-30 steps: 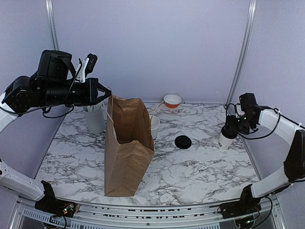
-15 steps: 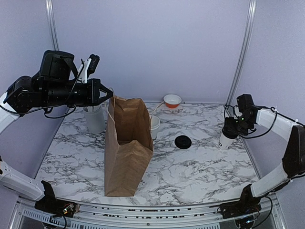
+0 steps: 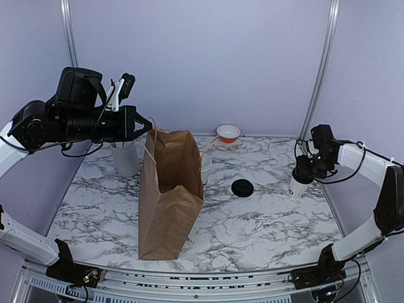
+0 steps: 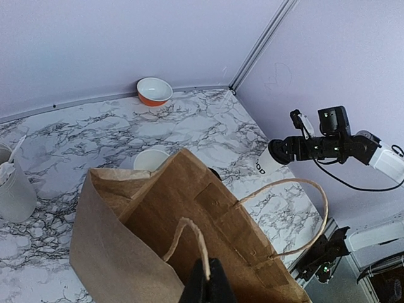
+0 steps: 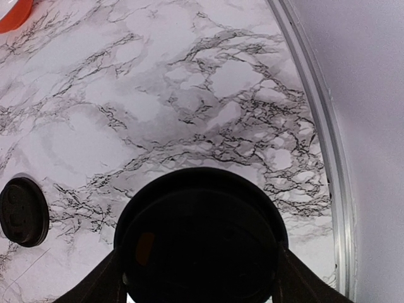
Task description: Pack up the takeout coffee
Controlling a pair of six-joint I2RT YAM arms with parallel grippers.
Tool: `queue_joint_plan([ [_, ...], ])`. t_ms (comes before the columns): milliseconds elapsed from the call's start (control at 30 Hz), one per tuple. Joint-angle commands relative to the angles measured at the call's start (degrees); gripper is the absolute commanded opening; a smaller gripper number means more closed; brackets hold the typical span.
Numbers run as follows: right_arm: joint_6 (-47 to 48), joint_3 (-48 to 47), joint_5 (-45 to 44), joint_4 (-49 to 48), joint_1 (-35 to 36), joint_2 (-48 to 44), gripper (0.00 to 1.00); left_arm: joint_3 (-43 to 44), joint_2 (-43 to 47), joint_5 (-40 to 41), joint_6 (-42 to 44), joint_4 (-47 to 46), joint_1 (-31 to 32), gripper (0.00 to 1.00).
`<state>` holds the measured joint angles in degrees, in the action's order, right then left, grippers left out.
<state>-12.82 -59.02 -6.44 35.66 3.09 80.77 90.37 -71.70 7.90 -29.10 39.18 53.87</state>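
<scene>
Your left gripper [image 4: 203, 283] pinches the bag handle [image 4: 189, 237]; carry the lidded cup [image 3: 298, 184], clamped in your right gripper [image 3: 303, 172], upright from the right edge of the counter [image 3: 252, 221]

Marbled counter [image 3: 265, 227]. Standing at 9 o'clock, bag [image 3: 167, 202]; at 10, canister [image 3: 126, 158]; far 12, bowl [image 3: 228, 133]; near 12, open cup [image 3: 205, 165]; at 3, lid [image 3: 242, 187].

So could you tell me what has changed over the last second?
The left gripper, shut on the paper bag by its handle, shifted slightly right, dragging the bag's top along. The right gripper, holding a lidded cup, edged a little left. The loose lid, bowl and canister stayed put.
</scene>
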Motion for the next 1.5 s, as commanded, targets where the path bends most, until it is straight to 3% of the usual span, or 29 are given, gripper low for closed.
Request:
queue_joint_plan([
  [0,0.2,-2.9,-0.8,0.7,0.8,-1.5,0.69,1.5,-0.3,-0.4,0.7,-1.3,0.3,0.0],
  [467,-0.3,-12.2,0.0,5.5,6.7,-7.1,0.67,2.4,-1.9,-1.0,0.8,-2.0,0.8,0.0],
  [1133,-1.5,-38.6,2.3,7.0,25.4,-5.4,0.67,5.9,-6.9,-1.4,0.7,-3.5,2.6,0.0],
  [1467,-3.2,-43.9,3.9,3.9,38.8,-2.6,0.67,7.2,-8.6,-1.4,0.6,-3.9,3.1,0.0],
])
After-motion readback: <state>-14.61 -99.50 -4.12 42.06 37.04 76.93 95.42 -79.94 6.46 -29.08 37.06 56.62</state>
